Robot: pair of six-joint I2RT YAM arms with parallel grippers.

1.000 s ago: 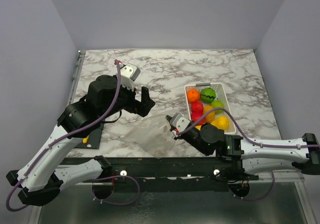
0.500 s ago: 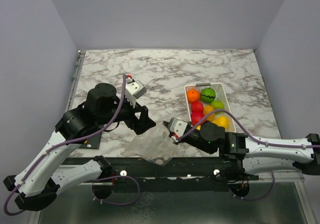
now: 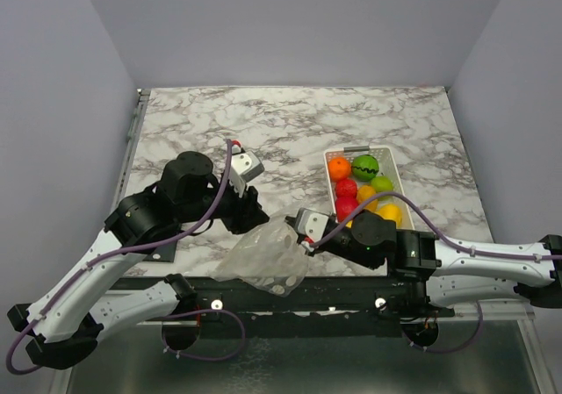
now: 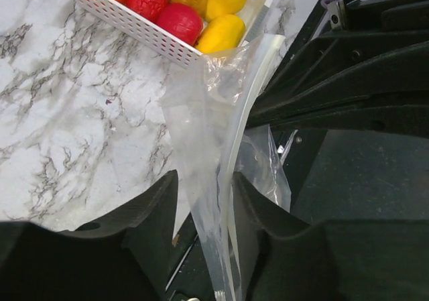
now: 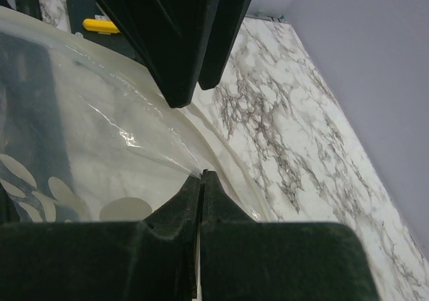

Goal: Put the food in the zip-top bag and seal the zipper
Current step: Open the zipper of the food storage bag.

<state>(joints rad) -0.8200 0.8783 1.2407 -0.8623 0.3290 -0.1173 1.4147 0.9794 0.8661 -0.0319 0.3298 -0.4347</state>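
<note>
Left wrist: our left gripper (image 4: pixel 205 188) straddles the zip-top bag (image 4: pixel 213 103), jaws apart; we should pinch one lip, right gripper (image 5: pixel 202 177) clamped on the film.

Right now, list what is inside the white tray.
The white tray holds an orange fruit, a striped green ball, red pieces and yellow ones. The right arm covers its near end; whatever lies under the pile is hidden.
</note>
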